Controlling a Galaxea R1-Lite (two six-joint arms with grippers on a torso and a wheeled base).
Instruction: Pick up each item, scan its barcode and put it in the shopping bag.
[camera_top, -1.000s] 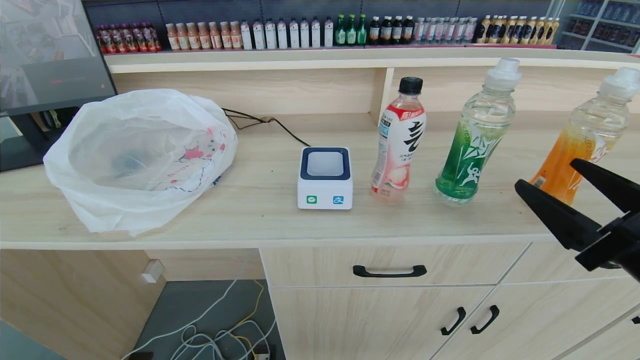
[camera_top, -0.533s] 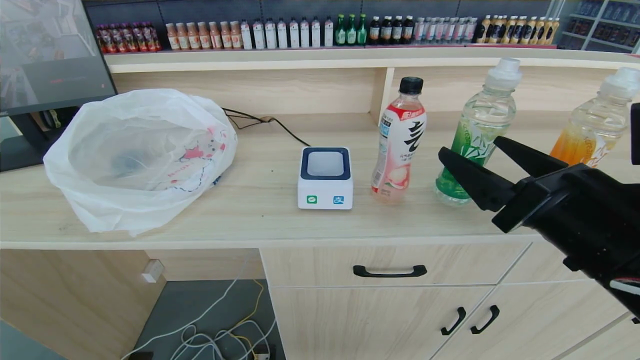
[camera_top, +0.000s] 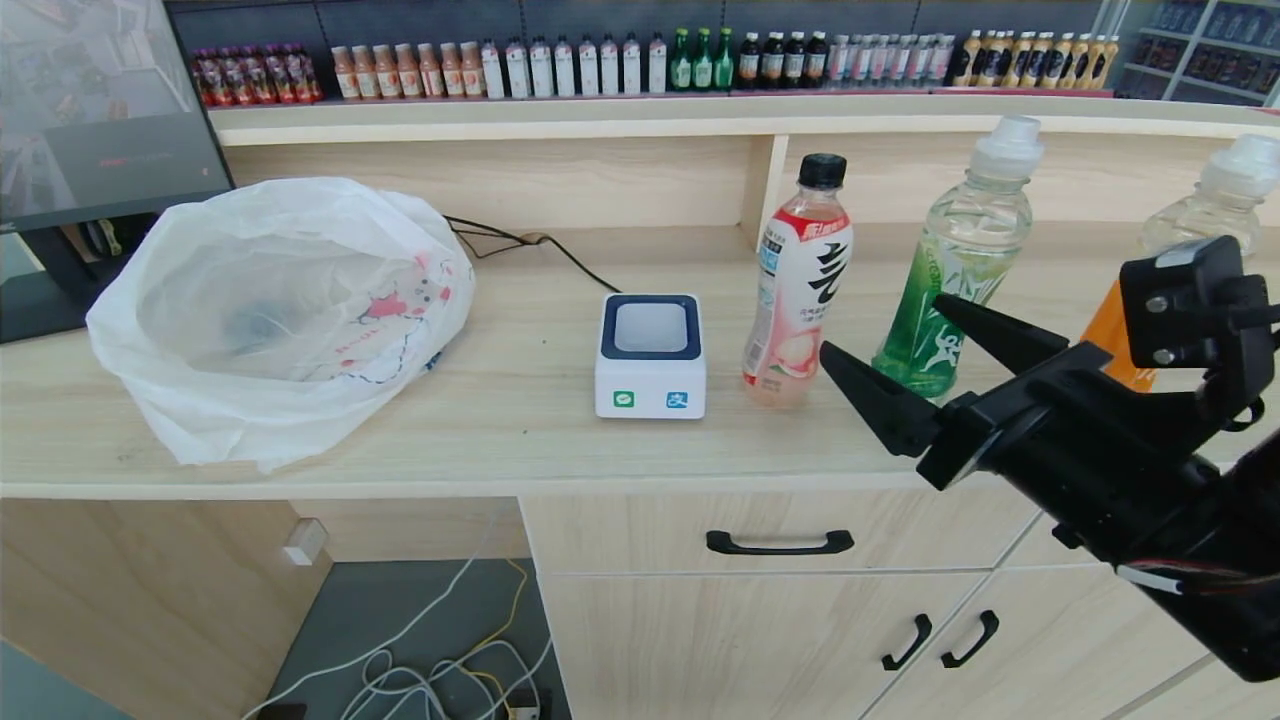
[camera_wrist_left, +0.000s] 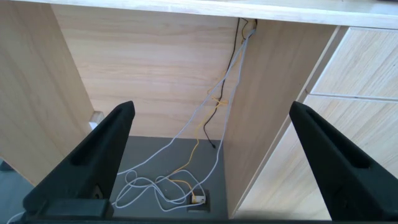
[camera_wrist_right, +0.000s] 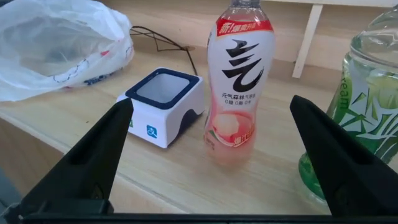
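Your right gripper (camera_top: 885, 325) hung at the surface's (camera_top: 500, 420) front edge, fingers apart, near the pink bottle (camera_top: 797, 280), which stood beside the scanner (camera_top: 650, 355). Your left gripper (camera_wrist_left: 211, 112), fingers apart, sat below that edge.

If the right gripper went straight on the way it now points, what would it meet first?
Probably the pink-labelled black-capped plastic bottle, centred between the right gripper's open fingers; depth unclear.

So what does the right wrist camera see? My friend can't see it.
The open right hand faces a pink bottle on a counter. A white scanner sits beside it, a plastic bag farther off, and a green bottle on its other side.
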